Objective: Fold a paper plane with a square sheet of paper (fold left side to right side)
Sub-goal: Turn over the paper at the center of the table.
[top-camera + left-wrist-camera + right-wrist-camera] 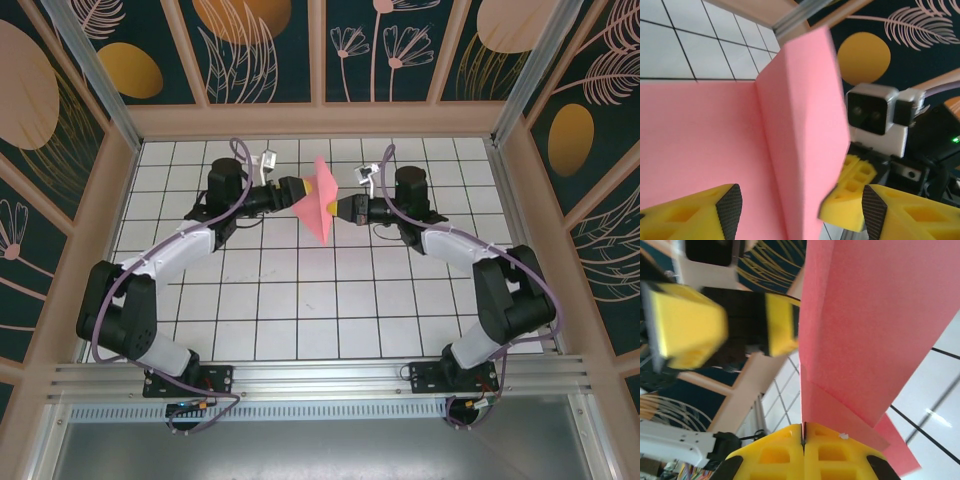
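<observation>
The square sheet of paper stands folded into a salmon-pink, pointed paper plane (322, 200), held off the tiled table between both arms. My right gripper (335, 210) is shut on its lower folded edge; in the right wrist view the yellow fingers (803, 432) press together on the paper (865, 315). My left gripper (298, 191) is open on the other side. Its two fingertips (802, 212) stand wide apart on either side of the paper's ridge (800, 125) without touching it. The right gripper's yellow finger (850, 195) shows behind the paper.
The white grid-tiled table (300, 300) is ringed by a wooden frame (320, 120) with patterned panels. An aluminium rail (320, 375) carries both arm bases at the near edge.
</observation>
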### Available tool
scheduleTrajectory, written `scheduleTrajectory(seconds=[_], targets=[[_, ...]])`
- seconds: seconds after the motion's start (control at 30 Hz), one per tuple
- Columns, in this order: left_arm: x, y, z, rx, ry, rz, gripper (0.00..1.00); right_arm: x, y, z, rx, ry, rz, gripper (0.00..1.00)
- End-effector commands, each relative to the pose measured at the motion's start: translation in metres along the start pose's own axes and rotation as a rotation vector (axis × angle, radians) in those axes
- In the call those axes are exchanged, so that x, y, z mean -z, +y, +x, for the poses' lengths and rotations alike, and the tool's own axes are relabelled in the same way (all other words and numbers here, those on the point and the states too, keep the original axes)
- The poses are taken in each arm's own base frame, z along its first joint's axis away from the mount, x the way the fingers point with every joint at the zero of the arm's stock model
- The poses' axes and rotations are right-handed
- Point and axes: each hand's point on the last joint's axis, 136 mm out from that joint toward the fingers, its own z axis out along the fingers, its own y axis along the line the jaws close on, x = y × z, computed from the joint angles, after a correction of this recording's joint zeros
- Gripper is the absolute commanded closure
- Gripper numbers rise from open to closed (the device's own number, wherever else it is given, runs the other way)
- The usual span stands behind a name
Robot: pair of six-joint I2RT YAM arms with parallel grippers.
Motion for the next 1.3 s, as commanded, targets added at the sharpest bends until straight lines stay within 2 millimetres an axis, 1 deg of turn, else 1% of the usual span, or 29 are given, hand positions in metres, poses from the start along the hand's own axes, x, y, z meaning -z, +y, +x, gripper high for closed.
scheduleTrajectory(seconds=[0.0,0.07,0.13,0.23,0.37,0.57,0.77,1.1,1.27], targets=[[-0.002,-0.021,-0.003,-0.025,0.005,0.063,0.33,0.006,0.042,-0.005,0.085,-0.002,-0.129,1.00],[-0.006,-0.029,0.001,-0.029,0.024,0.091,0.34,0.006,0.052,-0.006,0.098,-0.001,-0.149,1.00],[-0.009,-0.036,0.003,-0.040,0.036,0.111,0.38,0.005,0.058,-0.005,0.104,0.006,-0.165,1.00],[-0.010,-0.041,0.006,-0.050,0.046,0.125,0.43,0.002,0.060,-0.004,0.103,0.018,-0.175,1.00],[-0.009,-0.045,0.005,-0.054,0.044,0.133,0.54,0.000,0.062,-0.003,0.099,0.025,-0.180,1.00],[-0.006,-0.052,0.004,-0.059,0.036,0.155,0.67,-0.001,0.059,-0.002,0.090,0.024,-0.173,1.00],[-0.006,-0.049,0.004,-0.057,0.036,0.142,0.76,-0.001,0.055,-0.002,0.082,0.020,-0.160,1.00],[-0.006,-0.047,0.003,-0.064,0.030,0.121,0.80,0.002,0.046,-0.001,0.054,0.013,-0.140,1.00],[-0.006,-0.050,0.003,-0.067,0.033,0.132,0.75,0.002,0.044,0.001,0.047,0.022,-0.142,1.00]])
